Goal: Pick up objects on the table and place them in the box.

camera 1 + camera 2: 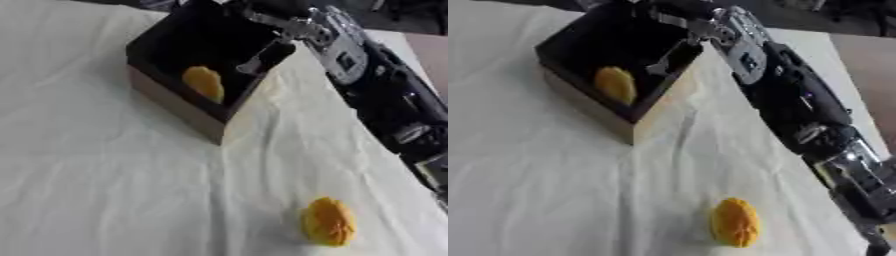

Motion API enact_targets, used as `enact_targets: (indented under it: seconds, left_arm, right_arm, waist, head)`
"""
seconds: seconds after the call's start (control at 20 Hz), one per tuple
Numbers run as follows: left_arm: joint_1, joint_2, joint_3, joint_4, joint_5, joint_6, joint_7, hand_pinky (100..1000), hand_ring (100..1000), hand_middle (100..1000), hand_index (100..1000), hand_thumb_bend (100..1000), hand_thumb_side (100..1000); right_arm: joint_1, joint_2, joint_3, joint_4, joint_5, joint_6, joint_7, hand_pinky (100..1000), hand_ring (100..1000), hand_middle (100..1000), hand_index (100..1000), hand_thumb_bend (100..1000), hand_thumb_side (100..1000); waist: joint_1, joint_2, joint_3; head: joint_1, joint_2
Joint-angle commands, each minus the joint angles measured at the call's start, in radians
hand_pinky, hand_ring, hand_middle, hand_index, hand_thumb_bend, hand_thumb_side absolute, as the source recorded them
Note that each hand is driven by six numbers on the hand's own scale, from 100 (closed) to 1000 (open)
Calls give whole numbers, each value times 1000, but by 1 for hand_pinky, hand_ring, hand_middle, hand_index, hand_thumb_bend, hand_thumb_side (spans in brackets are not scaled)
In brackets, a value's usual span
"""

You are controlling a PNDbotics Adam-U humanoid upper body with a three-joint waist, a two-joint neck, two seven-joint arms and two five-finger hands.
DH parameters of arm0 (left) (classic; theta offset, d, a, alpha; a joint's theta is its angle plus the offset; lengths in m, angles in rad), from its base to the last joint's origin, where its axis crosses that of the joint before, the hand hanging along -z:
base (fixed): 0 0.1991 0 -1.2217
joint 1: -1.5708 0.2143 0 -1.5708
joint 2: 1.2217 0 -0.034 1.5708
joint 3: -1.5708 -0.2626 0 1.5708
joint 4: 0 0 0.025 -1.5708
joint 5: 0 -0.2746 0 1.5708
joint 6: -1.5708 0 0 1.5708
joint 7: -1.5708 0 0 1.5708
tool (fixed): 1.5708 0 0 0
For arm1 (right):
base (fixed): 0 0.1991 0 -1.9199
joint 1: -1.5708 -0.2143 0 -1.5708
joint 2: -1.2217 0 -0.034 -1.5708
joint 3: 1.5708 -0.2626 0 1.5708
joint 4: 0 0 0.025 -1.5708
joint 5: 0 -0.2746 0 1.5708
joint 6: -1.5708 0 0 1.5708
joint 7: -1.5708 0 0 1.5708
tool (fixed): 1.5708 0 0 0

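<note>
Two orange objects in view: one (pixel 203 83) inside the dark box (pixel 175 102), against its near wall, the other (pixel 329 221) on the white cloth (pixel 105 190) well apart, toward the near edge. Fingers (pixel 273 52) of the right hand (pixel 289 42) hanging relaxed over the box's right rim, holding nothing, tips dipping into the opening just beside the boxed object. Black and silver right arm (pixel 798 110) stretching in from the right edge. Left hand out of sight.

Robot hand (pixel 267 52) over box (pixel 175 102), orange object (pixel 203 82) inside
</note>
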Motion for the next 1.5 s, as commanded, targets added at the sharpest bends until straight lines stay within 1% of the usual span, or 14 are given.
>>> enact_targets:
  seconds: [0.05,0.2,0.25,0.3,0.4,0.45,0.55,0.65,0.75,0.85,0.95,1.1,1.35,1.5]
  left_arm:
    - [-11,11,4,-16,3,1,-4,845,799,774,898,329,533]
    - [-9,11,5,-16,3,2,-5,845,799,775,898,330,533]
    - [-8,11,5,-16,3,2,-4,845,799,774,898,335,535]
    - [-7,12,5,-16,2,3,-4,845,799,774,898,329,532]
    - [-4,14,7,-16,0,4,-3,845,799,774,897,328,533]
    - [0,15,8,-16,-1,4,-2,845,799,774,897,328,533]
    - [7,19,12,-16,-5,5,3,845,799,774,897,329,532]
    - [13,22,16,-16,-9,7,8,846,799,775,897,330,531]
    - [18,27,20,-16,-14,8,15,846,799,775,897,331,529]
    - [21,29,23,-16,-18,10,22,846,799,775,897,333,527]
    - [23,29,23,-16,-21,11,25,846,800,775,897,334,525]
    - [26,28,23,-16,-23,10,27,846,800,775,897,335,524]
    - [36,22,30,-16,-30,12,36,846,800,775,897,332,527]
    - [45,23,35,-16,-35,13,42,845,800,775,897,332,527]
  right_arm:
    - [-19,-13,-17,-23,9,16,-32,924,941,786,959,319,346]
    - [-21,-22,-21,-66,-36,29,-32,924,938,777,954,318,317]
    - [-21,-28,-22,-85,-54,34,-28,922,934,770,948,276,378]
    - [-20,-35,-23,-105,-75,41,-26,922,933,767,947,303,289]
    - [-10,-59,-31,-163,-133,59,-29,918,927,754,941,281,213]
    - [-3,-75,-40,-203,-171,73,-36,917,919,738,935,261,138]
    - [26,-122,-71,-321,-290,115,-57,915,912,718,925,242,100]
    - [71,-183,-108,-463,-420,168,-79,905,898,697,906,266,100]
    - [154,-265,-152,-632,-528,208,-112,891,894,699,901,315,100]
    - [265,-346,-192,-789,-589,223,-143,880,891,706,900,350,100]
    - [360,-403,-218,-838,-599,151,-163,871,890,716,899,361,100]
    - [506,-455,-243,-852,-540,22,-183,866,890,729,903,375,100]
    - [686,-458,-236,-854,-355,-137,-234,859,890,749,908,399,100]
    - [765,-449,-216,-854,-245,-208,-271,861,890,753,910,381,100]
  waist:
    - [7,-23,-1]
    - [9,-24,-6]
    - [10,-25,-8]
    - [11,-26,-10]
    - [13,-28,-16]
    - [14,-30,-20]
    - [16,-32,-31]
    - [19,-34,-41]
    - [23,-36,-53]
    - [29,-38,-64]
    - [37,-40,-75]
    - [50,-42,-88]
    - [67,-41,-108]
    - [74,-42,-122]
  head:
    - [3,0]
    - [8,1]
    - [9,1]
    - [10,1]
    - [15,1]
    - [19,3]
    - [28,5]
    - [38,5]
    - [49,4]
    - [60,1]
    - [68,-1]
    - [77,-1]
    - [93,10]
    - [107,19]
